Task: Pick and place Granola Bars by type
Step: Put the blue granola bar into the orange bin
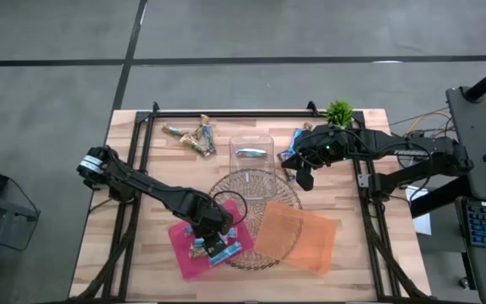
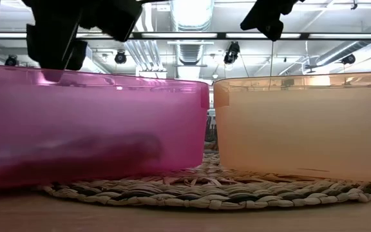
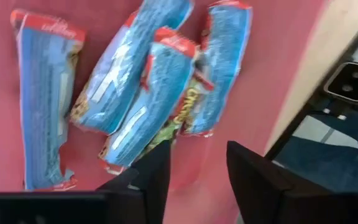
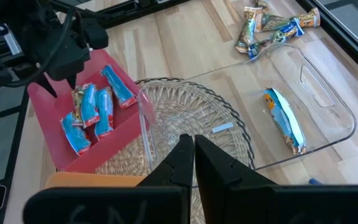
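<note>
Several light blue granola bars (image 3: 135,106) lie flat in the pink tray (image 1: 184,245), one of them partly on top of a tan one (image 3: 184,107). My left gripper (image 3: 197,180) hovers just above them, open, with only the pink tray floor between its fingers; the right wrist view shows it (image 4: 59,84) over the tray's far end. My right gripper (image 4: 193,155) is shut and held above the woven mat (image 1: 251,203), beside the clear box (image 1: 251,152). One blue bar (image 4: 284,121) lies in that box.
A pile of mixed bars (image 1: 192,135) lies at the far left of the table, and more bars (image 1: 291,154) lie right of the clear box. The orange tray (image 1: 298,238) rests partly on the mat. A small green plant (image 1: 338,111) stands at the far right.
</note>
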Action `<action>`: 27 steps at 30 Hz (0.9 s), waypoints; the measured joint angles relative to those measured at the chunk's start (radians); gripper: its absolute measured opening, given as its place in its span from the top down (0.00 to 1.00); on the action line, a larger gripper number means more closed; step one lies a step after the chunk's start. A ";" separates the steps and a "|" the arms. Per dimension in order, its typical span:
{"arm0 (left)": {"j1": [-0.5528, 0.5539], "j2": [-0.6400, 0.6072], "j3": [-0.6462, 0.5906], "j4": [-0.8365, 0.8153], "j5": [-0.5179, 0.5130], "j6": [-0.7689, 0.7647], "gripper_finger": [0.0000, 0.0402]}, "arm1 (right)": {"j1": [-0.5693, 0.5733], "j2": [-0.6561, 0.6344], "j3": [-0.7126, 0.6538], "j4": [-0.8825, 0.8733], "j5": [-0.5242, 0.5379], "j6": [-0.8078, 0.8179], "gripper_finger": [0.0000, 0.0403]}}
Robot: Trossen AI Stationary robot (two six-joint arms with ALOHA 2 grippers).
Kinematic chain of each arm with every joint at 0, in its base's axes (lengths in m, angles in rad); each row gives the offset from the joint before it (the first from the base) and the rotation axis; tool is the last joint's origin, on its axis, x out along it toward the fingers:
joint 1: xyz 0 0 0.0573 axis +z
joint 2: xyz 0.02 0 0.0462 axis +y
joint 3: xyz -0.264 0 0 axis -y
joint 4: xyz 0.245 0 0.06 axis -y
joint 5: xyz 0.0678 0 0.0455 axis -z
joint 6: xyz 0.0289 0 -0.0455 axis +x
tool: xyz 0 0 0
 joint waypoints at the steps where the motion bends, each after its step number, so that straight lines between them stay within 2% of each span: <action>1: 0.001 0.000 0.006 0.000 0.000 0.008 0.69 | 0.000 0.000 0.000 0.000 0.000 0.000 0.98; 7: 0.010 -0.002 0.056 -0.025 0.001 0.073 0.92 | 0.000 0.000 0.000 0.000 0.000 0.004 0.98; 9: 0.013 -0.008 0.099 -0.040 -0.033 0.110 0.98 | 0.000 0.000 0.000 0.000 0.001 0.017 0.98; 18: 0.033 -0.131 0.259 -0.067 -0.401 0.357 1.00 | -0.001 0.000 0.015 -0.001 0.002 0.061 0.98; 23: 0.045 -0.265 0.236 -0.071 -0.606 0.446 1.00 | -0.001 0.000 0.048 -0.003 0.002 0.069 0.98; 27: 0.068 -0.372 0.172 -0.053 -0.687 0.498 1.00 | -0.001 0.000 0.077 -0.012 0.025 0.128 0.98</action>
